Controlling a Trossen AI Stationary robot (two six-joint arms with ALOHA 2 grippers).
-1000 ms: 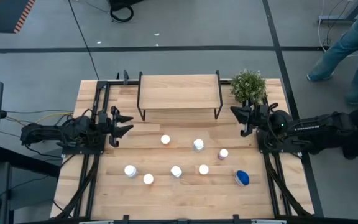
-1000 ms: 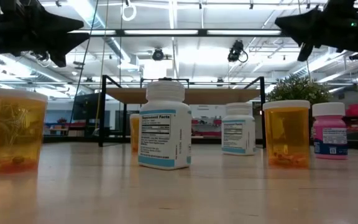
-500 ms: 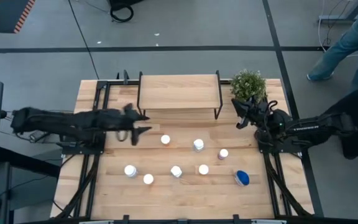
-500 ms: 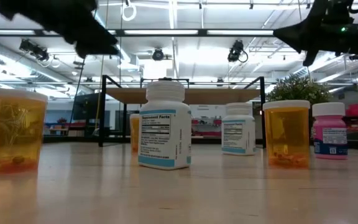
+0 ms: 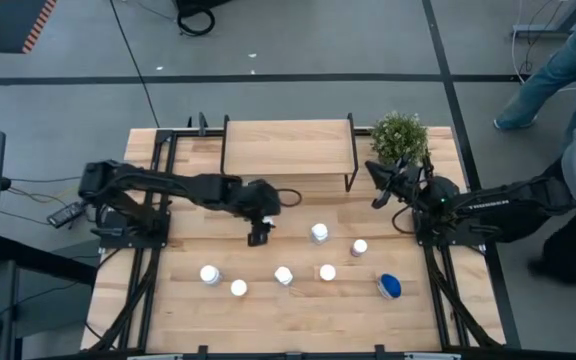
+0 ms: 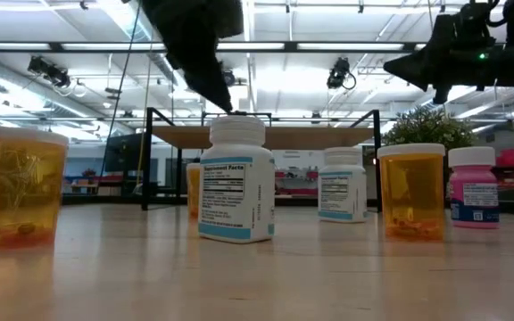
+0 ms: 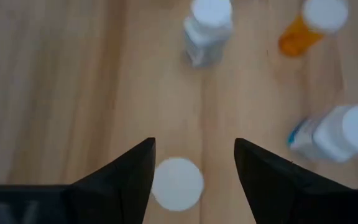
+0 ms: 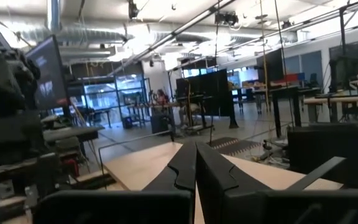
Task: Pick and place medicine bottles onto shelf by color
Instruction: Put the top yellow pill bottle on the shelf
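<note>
Several medicine bottles stand upright on their bases on the slatted table: white-capped ones (image 5: 319,233) (image 5: 284,275) (image 5: 209,273), a pink one (image 6: 474,187), orange ones (image 6: 410,192) and a blue-topped one (image 5: 389,287). The shelf (image 5: 288,148) stands on black legs at the far edge, with nothing on it. My left gripper (image 5: 258,237) is open and tilts down over one white-capped bottle (image 7: 177,182), which shows below and between its fingers without touching them. My right gripper (image 5: 378,188) is shut and holds nothing, raised near the plant.
A potted plant (image 5: 400,137) stands at the far right beside the shelf. Black rails (image 5: 148,270) run along the table's left and right sides. A person (image 5: 568,60) stands beyond the right edge. Bare wood lies between the bottles and the near edge.
My left gripper has swung from the table's left edge toward the middle, come down and tipped from level to pointing down; it now hangs over the white-capped bottle in front of the shelf. No bottle has moved.
</note>
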